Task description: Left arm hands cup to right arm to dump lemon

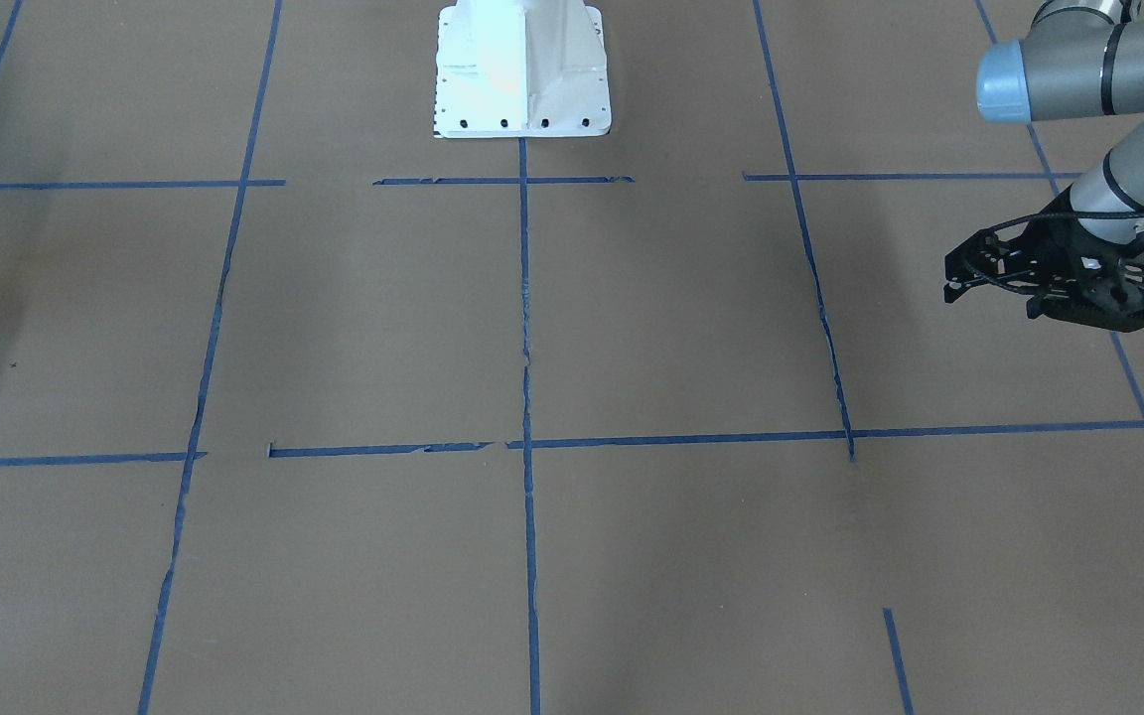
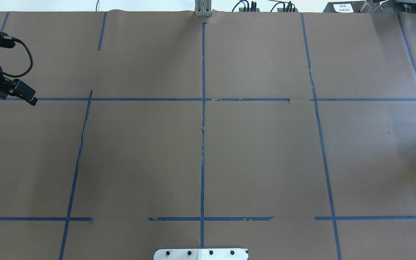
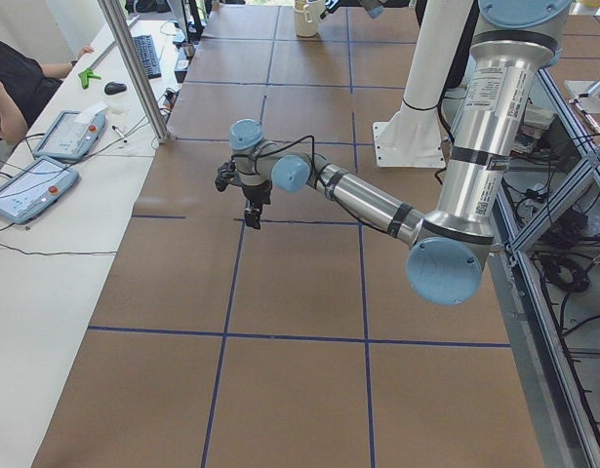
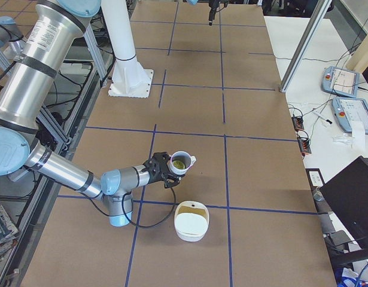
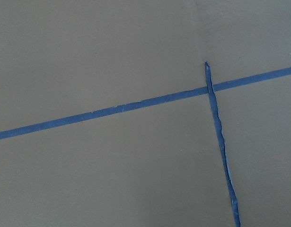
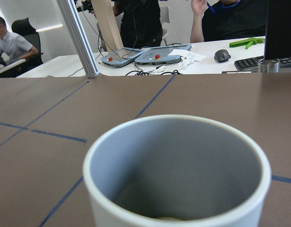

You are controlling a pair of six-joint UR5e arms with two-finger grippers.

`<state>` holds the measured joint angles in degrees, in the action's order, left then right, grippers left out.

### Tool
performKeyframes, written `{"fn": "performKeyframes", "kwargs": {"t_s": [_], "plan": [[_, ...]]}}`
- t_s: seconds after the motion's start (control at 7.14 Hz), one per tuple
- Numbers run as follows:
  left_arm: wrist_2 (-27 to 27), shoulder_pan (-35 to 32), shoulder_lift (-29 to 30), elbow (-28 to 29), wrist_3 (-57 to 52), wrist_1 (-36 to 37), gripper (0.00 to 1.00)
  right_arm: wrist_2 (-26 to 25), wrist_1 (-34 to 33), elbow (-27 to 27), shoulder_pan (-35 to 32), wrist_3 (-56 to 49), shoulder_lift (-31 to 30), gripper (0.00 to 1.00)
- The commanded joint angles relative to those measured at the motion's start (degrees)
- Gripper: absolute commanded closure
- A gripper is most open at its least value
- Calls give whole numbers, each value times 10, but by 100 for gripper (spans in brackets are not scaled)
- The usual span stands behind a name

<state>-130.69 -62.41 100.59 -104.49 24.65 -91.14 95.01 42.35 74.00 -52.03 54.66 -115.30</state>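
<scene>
Brown paper marked off with blue tape covers the table (image 2: 258, 151), and the work sits at its right-hand end. From the right side camera I see the cup (image 4: 182, 171) at the tip of the right gripper (image 4: 169, 169). It is upright with its mouth up, which is why the lemon (image 4: 179, 162) rests inside rather than rolling out. The right wrist camera looks straight over the rim into the grey inside, so the cup is square in front of that hand. A white bowl (image 4: 189, 230) stands on the table near the cup, on the side closer to that camera. I judge it to be the place for the dump, which is not yet done. The left gripper (image 1: 959, 278) hangs over the opposite end, well apart from the cup and carrying nothing, so it is out of the way for the tilt. The left hand is open, and the right hand is closed on the cup.
</scene>
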Motion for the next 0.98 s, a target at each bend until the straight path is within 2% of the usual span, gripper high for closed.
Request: {"fn": "performKeyframes", "kwargs": {"t_s": [0.0, 0.28, 0.84], "plan": [[0, 0, 0, -5, 1, 0, 0, -10, 43, -27, -20, 198, 27, 81], [0, -1, 0, -9, 1, 1, 0, -11, 44, -27, -65, 384, 60, 80], [0, -1, -1, -10, 1, 1, 0, -11, 44, -29, -133, 646, 95, 80]]}}
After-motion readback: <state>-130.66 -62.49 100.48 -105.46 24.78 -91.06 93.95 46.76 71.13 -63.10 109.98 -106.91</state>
